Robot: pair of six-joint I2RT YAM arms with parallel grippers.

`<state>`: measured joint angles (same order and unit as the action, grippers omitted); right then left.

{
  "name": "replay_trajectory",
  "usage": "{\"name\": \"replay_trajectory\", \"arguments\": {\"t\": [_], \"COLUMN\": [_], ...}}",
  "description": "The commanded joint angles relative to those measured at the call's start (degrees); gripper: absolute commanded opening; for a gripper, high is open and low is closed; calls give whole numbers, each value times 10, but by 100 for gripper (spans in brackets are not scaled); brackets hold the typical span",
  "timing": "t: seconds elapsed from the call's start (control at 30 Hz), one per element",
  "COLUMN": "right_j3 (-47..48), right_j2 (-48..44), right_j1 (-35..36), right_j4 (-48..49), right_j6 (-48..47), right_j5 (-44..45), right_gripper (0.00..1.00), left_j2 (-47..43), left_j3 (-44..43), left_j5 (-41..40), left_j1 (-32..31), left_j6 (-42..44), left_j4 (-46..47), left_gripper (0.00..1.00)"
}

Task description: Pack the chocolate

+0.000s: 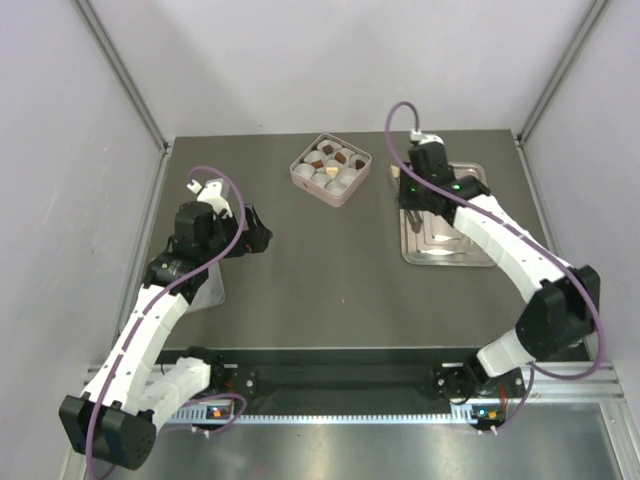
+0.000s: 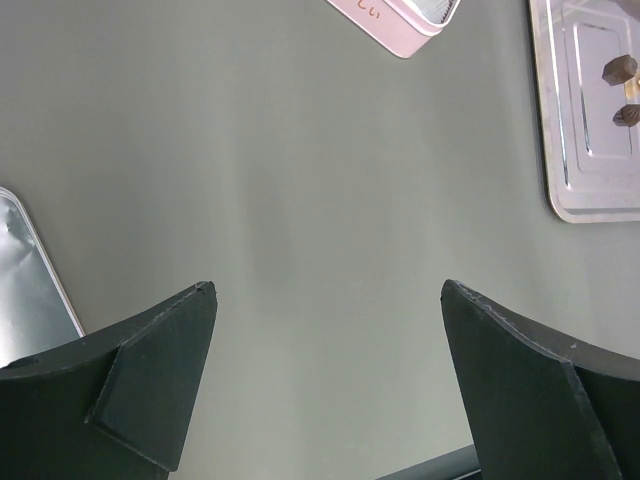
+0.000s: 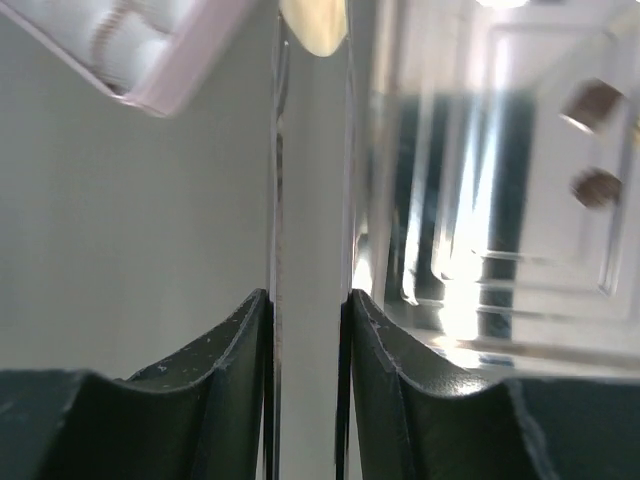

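Right wrist | right gripper (image 3: pixel 308 295) hanging at tray (image 1: pixel 450 250) rim, jaws nearly meeting, gripping tongs with cream piece | left gripper (image 2: pixel 325 285) gaping | chocolate (image 1: pixel 343 157) mostly sitting in pink box (image 1: pixel 315 190), a few pieces (image 2: pixel 620 68) waiting on tray | likely bringing held piece to box next, needing precise pinch

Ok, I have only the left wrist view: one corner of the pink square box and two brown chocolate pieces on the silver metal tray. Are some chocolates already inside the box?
Observer: Yes. The top view shows the pink square box holding round white paper cups, and several brown chocolate pieces sit in them.
Operator: And where is the right gripper?
Observer: It is over the left rim of the silver metal tray.
Operator: Are its jaws open?
Observer: In the right wrist view they stand close together, with a narrow gap; they grip tongs that hold a cream piece.
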<state>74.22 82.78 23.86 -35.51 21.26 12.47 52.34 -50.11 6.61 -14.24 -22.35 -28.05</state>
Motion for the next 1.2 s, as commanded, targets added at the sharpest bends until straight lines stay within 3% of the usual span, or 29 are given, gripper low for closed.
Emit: {"name": "replay_trajectory", "arguments": {"t": [0.0,0.33,1.17], "right_j3": [78,239,270], "right_j2": [61,222,317], "right_j1": [53,112,120], "right_j4": [38,56,93], "right_j6": [-2,-38,-106], "right_j5": [7,-7,60], "right_gripper": [35,35,37], "left_j2": [-9,-12,-11], "left_j3": [0,-2,-2], "left_j5": [-2,-8,-7], "left_j1": [-1,-1,-1], "left_j6": [2,2,2], "left_j4": [27,27,27], "left_gripper": [99,99,99]}}
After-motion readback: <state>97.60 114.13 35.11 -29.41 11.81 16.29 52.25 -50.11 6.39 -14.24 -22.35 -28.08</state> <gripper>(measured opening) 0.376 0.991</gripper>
